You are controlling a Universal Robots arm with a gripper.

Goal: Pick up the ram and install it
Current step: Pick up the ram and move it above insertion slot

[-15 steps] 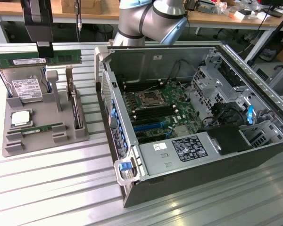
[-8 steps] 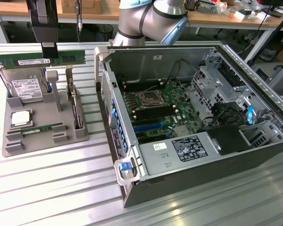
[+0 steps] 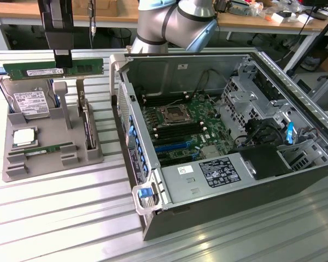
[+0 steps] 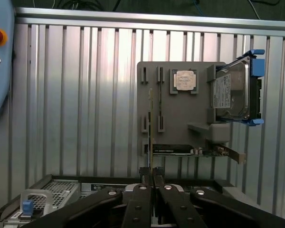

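Your gripper point(image 3: 62, 59) | jaws clenched on the ram point(image 3: 33, 69), level, likely to clear the parts tray point(image 3: 87, 158) | open computer case point(image 3: 153, 68) at tray's 3 o'clock

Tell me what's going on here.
The robot arm's claw is shut on the ram, holding it level in the air above the grey tray. A second stick lies in that tray. The held ram is not yet in the open computer case at the exterior view's right.
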